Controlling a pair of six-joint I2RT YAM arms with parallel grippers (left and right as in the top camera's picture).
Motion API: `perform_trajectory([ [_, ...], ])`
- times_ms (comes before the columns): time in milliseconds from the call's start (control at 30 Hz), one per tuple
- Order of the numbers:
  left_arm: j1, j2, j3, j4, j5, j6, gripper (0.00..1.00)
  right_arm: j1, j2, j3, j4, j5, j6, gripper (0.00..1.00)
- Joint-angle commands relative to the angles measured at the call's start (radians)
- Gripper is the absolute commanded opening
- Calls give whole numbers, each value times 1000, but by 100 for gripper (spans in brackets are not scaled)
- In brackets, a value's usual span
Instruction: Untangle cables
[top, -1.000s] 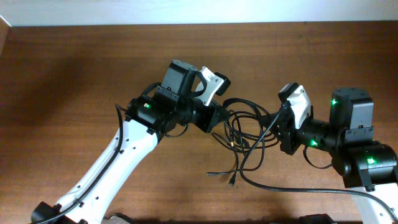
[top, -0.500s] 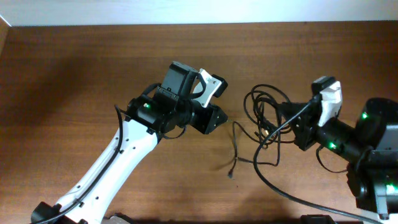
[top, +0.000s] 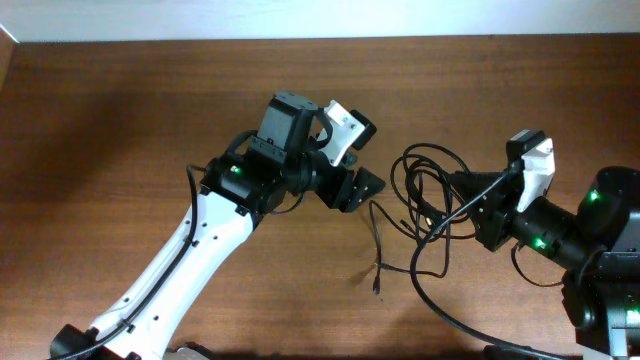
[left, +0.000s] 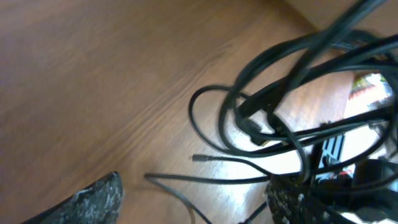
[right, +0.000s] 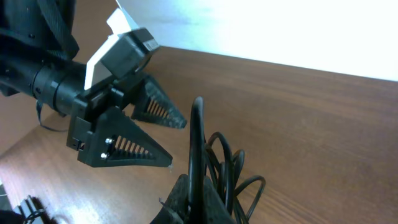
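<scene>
A tangle of black cables lies right of centre, its loops also filling the left wrist view. My right gripper is shut on one thick black strand, which rises straight up between its closed fingers. My left gripper stands open just left of the tangle, holding nothing. Its two black fingers show spread apart in the right wrist view. A thin cable lies on the table below the left fingertips.
A thin loose cable trails toward the front, ending in a small plug. A longer cable curves off to the front right. The wooden table ends at a pale wall at the back.
My left gripper has opened and let go of the cables. My right gripper has pulled the bundle to the right, away from the left one, leaving one thin cable stretched out behind.
</scene>
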Motion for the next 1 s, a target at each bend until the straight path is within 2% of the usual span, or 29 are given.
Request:
perform_trajectory([
  [0,-1,-16,18,43,85,147,78,-6,3,13,5,-72,11,4],
  [267,-47,-16,18,146,85,300,80,-6,64,13,2,-187,11,4],
  [533,-101,-16,18,180,82,353,80,-6,102,13,3,-238,11,4],
  [567,-102,-16,18,180,80,353,76,-6,102,13,3,-238,11,4],
  [600,-102,-16,18,180,77,353,66,-6,102,13,3,-238,11,4],
  [667,-102,-16,18,180,77,353,32,-6,102,13,2,-238,11,4],
  [700,-102,-16,18,180,77,353,19,-6,102,13,2,-238,11,4],
  [767,-102,-16,18,180,77,353,1,-6,102,13,1,-238,11,4],
  [967,-102,-16,18,180,77,352,0,-6,102,13,-13,-253,11,5],
])
